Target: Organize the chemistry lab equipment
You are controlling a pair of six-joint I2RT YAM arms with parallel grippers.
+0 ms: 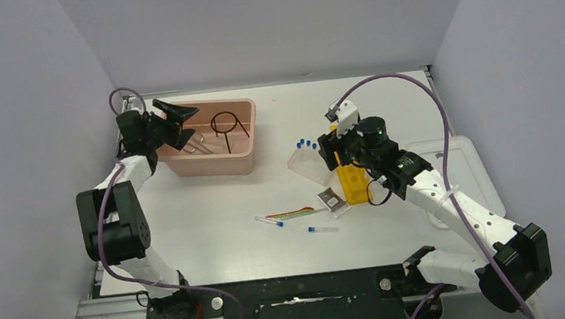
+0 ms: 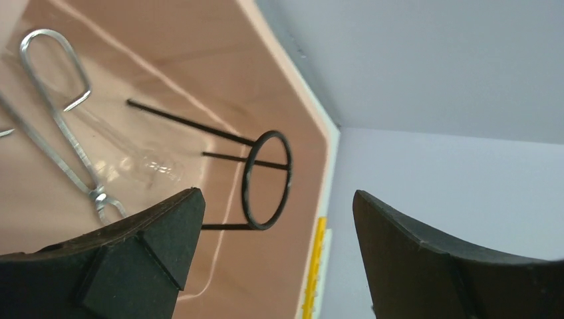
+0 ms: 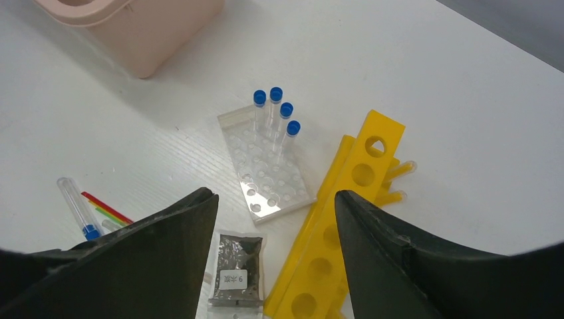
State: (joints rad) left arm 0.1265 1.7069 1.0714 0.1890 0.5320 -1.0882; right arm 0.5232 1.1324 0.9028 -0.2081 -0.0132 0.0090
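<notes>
The black wire ring with stem (image 1: 224, 124) and the metal tongs (image 1: 197, 143) lie inside the pink tub (image 1: 216, 165). My left gripper (image 1: 172, 116) is open and empty above the tub's left end. In the left wrist view the ring (image 2: 266, 179), the tongs (image 2: 60, 133) and a clear glass piece (image 2: 136, 158) lie beyond my open left gripper (image 2: 276, 226). My right gripper (image 1: 334, 154) is open and empty above the clear tube rack (image 1: 307, 161) and the yellow holed rack (image 1: 353, 182). In the right wrist view my gripper (image 3: 274, 196) hovers over the clear rack (image 3: 266, 179), which holds several blue-capped tubes (image 3: 276, 113), and the yellow rack (image 3: 339, 232).
A small dark packet (image 3: 234, 269) lies beside the yellow rack. Thin coloured sticks (image 1: 289, 214) and two loose blue-capped tubes (image 1: 270, 222) (image 1: 322, 228) lie at the table's middle. A white lid (image 1: 466, 164) lies at the right, under the right arm. Walls close in on both sides.
</notes>
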